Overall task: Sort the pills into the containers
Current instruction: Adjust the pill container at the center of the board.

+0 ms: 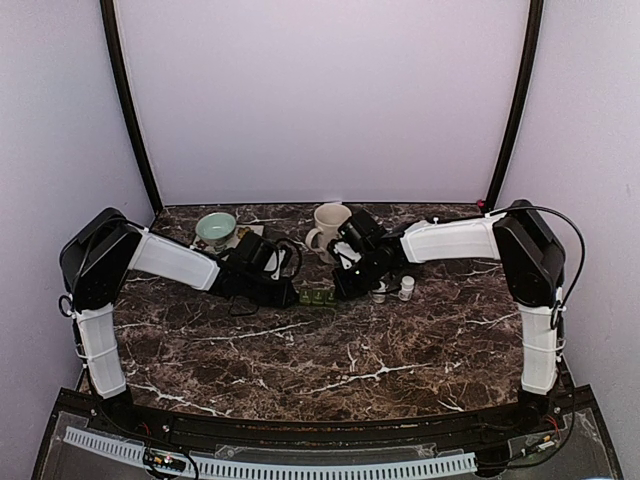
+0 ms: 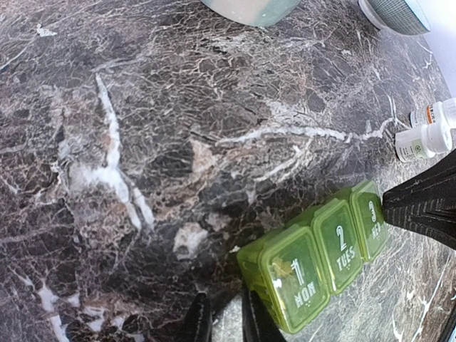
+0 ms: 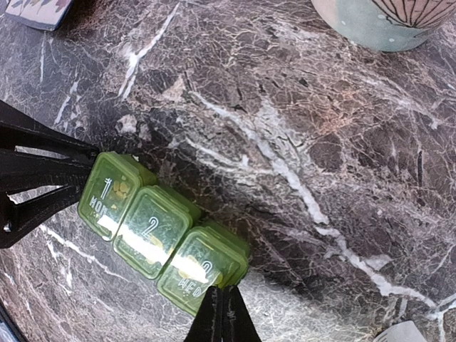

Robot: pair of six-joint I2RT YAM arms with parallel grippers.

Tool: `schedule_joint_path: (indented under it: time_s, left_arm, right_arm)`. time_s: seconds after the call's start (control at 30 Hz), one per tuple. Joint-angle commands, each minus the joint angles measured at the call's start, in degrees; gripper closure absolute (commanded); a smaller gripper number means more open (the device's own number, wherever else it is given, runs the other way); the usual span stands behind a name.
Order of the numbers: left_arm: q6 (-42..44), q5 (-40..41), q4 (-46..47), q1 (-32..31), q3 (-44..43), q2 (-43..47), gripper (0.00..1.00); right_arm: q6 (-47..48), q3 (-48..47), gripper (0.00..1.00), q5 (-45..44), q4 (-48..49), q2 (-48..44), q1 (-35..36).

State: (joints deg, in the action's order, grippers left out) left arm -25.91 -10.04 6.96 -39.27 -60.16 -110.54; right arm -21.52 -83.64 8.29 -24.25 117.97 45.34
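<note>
The green pill organiser [image 1: 318,296] is seen mid-table. The right gripper [image 3: 222,315] is pressed together at its WED end; the left gripper [image 2: 222,322] is set at MON, narrowly parted, any grip undeterminable

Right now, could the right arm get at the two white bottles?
Probably yes. The bottles sit on bare table right beside the right gripper, with nothing between them. Its jaws are shut at the WED end of the pill box, so it would have to open first.
</note>
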Motion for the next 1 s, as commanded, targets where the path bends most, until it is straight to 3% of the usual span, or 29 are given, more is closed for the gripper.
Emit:
schedule_joint_path:
  time_s: [0.0,0.73,0.97]
  left_arm:
    - [-0.13,-0.28,0.16,-0.55,0.88,3.23,0.84]
    - [-0.59,7.85,-3.43,-0.60,1.27,5.05,0.79]
    - [-0.63,9.00,-3.97,-0.56,0.96,5.46,0.79]
  right_arm:
    - [0.51,-1.31,1.00,-0.40,1.31,0.41,-0.28]
    - [0.86,-1.70,1.00,-0.87,0.61,-1.60,-0.41]
    - [1.02,-1.91,0.94,-1.07,-0.30,-3.43,-0.26]
